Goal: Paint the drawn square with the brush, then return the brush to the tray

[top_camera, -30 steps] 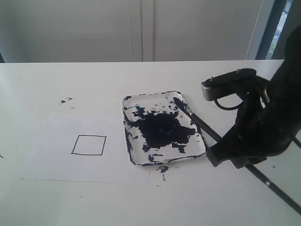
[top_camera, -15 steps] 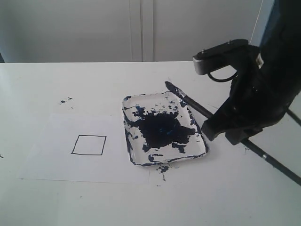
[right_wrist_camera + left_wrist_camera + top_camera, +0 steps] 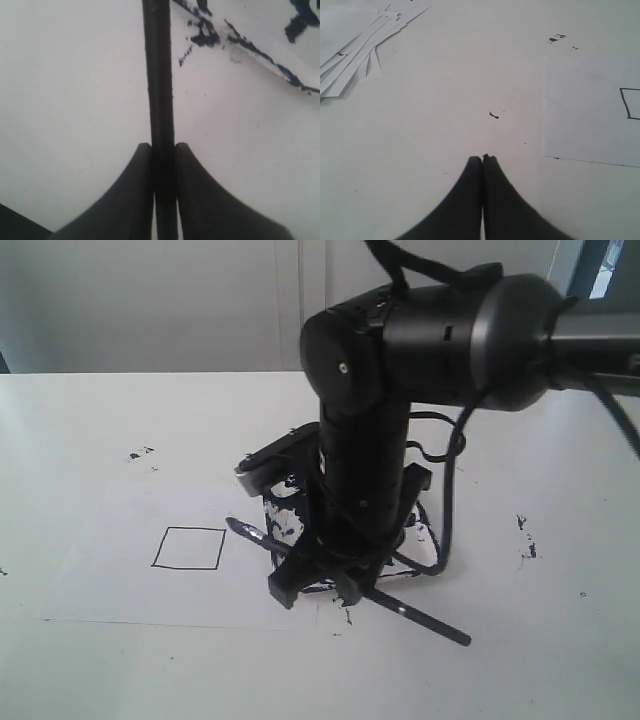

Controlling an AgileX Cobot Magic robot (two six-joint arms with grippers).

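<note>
Brush (image 3: 159,75) in R gripper (image 3: 162,148), tip nr square (image 3: 189,548)

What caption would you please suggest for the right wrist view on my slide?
Right gripper shut on the brush, whose black shaft passes beside the paint-smeared tray.

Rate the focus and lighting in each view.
Exterior view: evenly bright, the white table nearly washed out, the drawn square crisp. Left wrist view: flat light, the left gripper a soft dark silhouette. Right wrist view: the brush and right gripper soft-edged, close to the lens.
</note>
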